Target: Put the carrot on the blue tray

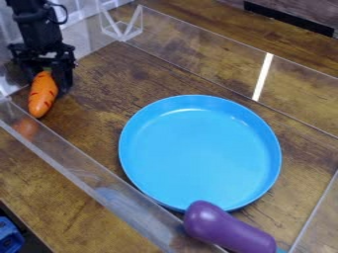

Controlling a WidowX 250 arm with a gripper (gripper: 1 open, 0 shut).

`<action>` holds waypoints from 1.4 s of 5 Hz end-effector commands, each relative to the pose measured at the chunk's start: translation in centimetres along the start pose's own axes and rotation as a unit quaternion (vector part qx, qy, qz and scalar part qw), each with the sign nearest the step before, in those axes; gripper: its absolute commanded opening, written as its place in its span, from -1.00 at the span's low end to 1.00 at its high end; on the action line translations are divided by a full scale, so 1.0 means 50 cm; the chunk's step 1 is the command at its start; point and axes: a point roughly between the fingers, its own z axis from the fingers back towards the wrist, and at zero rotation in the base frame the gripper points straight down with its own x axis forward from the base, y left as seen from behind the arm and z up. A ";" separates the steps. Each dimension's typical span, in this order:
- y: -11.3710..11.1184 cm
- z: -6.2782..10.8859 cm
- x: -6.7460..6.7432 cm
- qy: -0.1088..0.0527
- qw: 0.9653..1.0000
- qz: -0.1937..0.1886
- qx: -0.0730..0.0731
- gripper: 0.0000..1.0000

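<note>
Because the carrot lies well left of the blue tray, near the clear wall on that side, I worry about snagging it there. The gripper is at its leafy end; I can't tell whether it has closed on it. A hold that far off-centre (tapered toys swivel easily) could let it slip short of the tray.

brown wooden tabletop, blue tray lying flat, orange carrot, purple toy eggplant at tray's rim
</note>
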 end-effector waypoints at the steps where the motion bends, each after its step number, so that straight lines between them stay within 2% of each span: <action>1: -0.009 0.079 0.030 -0.039 0.999 -0.032 0.015 -1.00; 2: -0.067 0.118 0.035 -0.050 0.998 -0.048 0.011 -1.00; 3: -0.152 0.136 0.049 -0.057 0.996 -0.066 0.009 -1.00; 4: -0.197 0.113 0.085 -0.059 0.995 -0.084 0.016 -1.00; 5: -0.206 0.114 0.101 -0.064 0.994 -0.092 0.012 -1.00; 7: -0.220 0.111 0.096 -0.063 0.994 -0.087 0.010 -1.00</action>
